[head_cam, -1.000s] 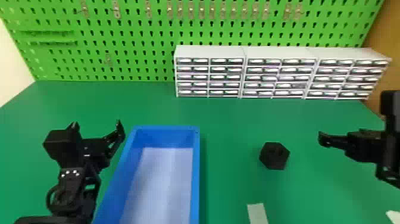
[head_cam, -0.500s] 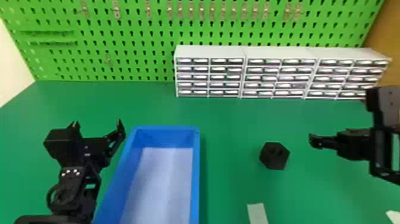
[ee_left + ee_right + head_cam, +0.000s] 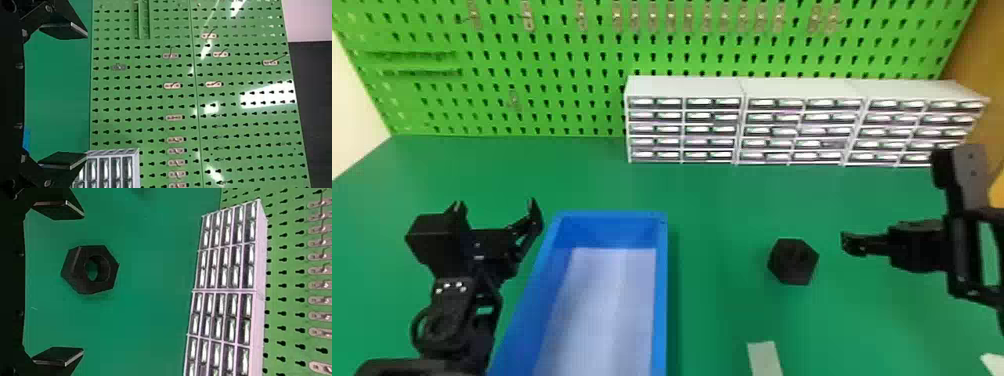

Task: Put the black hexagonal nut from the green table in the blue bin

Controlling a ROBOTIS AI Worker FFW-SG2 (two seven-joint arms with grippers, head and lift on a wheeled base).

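The black hexagonal nut rests on the green table, right of the blue bin. My right gripper is at the right, a short distance from the nut. In the right wrist view, the open fingers of my right gripper stand wide apart, and the nut appears between and beyond them, its hole visible. My left gripper is parked beside the bin's left wall, open and holding nothing; in the left wrist view, my left gripper faces the pegboard.
White drawer units line the back right of the table, before a green pegboard. A pale strip lies near the front, below the nut. Another pale piece is at the lower right corner.
My right gripper has moved left, closer to the nut, with more of its arm coming into the head view. The left arm, bin and nut have stayed put.
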